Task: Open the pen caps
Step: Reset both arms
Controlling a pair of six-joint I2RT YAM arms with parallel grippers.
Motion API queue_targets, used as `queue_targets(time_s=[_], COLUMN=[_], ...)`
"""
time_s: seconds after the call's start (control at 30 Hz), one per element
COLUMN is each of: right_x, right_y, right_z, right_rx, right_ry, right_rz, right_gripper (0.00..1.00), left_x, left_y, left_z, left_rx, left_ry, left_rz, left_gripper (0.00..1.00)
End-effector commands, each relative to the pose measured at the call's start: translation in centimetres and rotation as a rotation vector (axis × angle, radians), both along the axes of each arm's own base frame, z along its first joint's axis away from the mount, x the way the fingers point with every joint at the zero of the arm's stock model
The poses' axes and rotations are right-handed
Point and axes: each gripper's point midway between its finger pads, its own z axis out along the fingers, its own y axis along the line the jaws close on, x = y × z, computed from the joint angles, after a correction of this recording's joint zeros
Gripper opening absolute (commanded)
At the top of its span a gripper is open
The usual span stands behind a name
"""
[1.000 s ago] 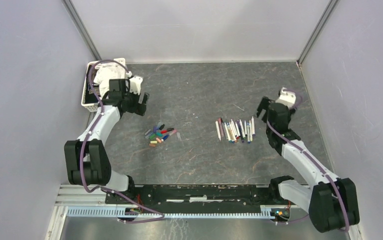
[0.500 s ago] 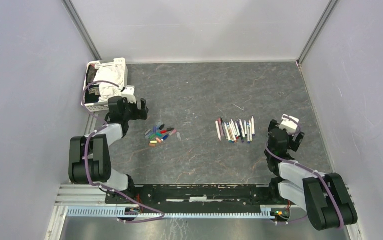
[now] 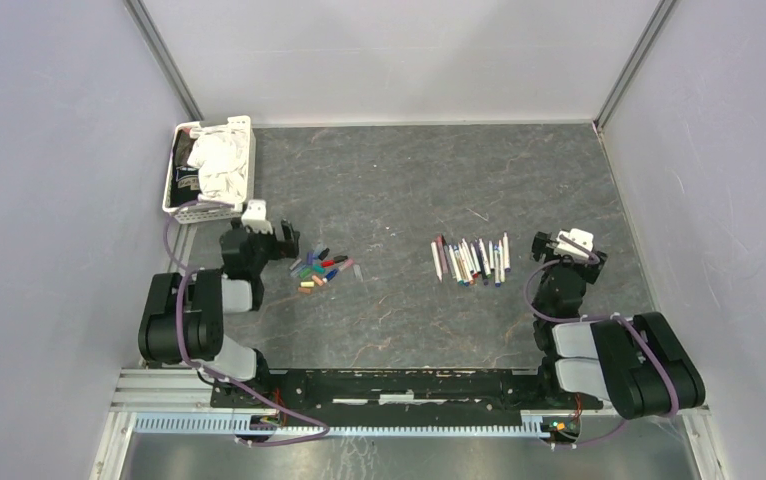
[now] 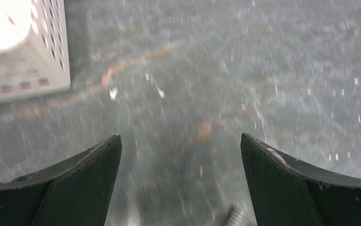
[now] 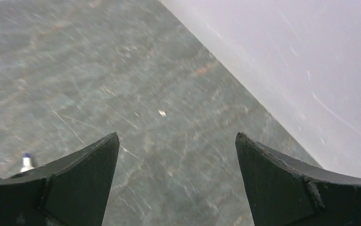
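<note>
The pen caps (image 3: 320,270) lie heaped on the table (image 3: 399,180) just right of the left tool (image 4: 181,136), its jaws wide apart and empty. The pens (image 3: 471,260) lie left of the right tool (image 5: 176,135), likewise spread, gripping nothing.

The white perforated plastic basket (image 4: 23,61) sat blurred, cropped at the left wrist view's corner; the stubby coloured pen caps (image 3: 319,268) looked too tiny to count.

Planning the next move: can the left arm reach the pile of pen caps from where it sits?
Likely yes. The left gripper, open and empty, sits just beside the pen caps, with only bare table between them.
</note>
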Motion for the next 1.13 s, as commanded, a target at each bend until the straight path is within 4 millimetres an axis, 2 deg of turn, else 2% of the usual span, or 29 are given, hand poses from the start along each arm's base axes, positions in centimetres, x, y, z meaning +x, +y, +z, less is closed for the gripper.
queue_targets(time_s=[0.0, 0.07, 0.1, 0.13, 0.2, 0.23, 1.1], right_x=[-3.2, -4.5, -4.4, -4.0, -1.1, -0.8, -0.6], right_y=[2.9, 3.3, 3.3, 3.1, 2.6, 2.1, 2.5], right_z=[-0.5, 2.0, 1.8, 0.6, -1.7, -2.4, -2.3], right_rx=[-0.115, -0.190, -0.203, -0.183, -0.119, -0.077, -0.076], right_ry=[-0.037, -0.112, -0.097, -0.054, 0.057, 0.068, 0.062], right_rz=[0.251, 0.268, 0.253, 0.240, 0.199, 0.204, 0.244], right_gripper=[0.98, 0.98, 0.98, 0.98, 0.98, 0.98, 0.98], left_x=[-1.9, -2.8, -2.6, -2.1, -0.6, -0.8, -0.9], left_y=[-0.4, -0.4, -0.3, -0.2, -0.2, -0.2, -0.7], left_z=[4.2, 4.2, 3.4, 3.0, 2.8, 2.6, 2.8], left_rx=[0.002, -0.009, 0.005, 0.009, -0.006, 0.002, 0.010], left_ry=[-0.311, -0.334, -0.287, -0.254, -0.229, -0.219, -0.226], left_rz=[0.010, 0.013, 0.010, 0.013, 0.012, 0.016, 0.013], left_gripper=[1.00, 1.00, 1.00, 1.00, 1.00, 1.00, 1.00])
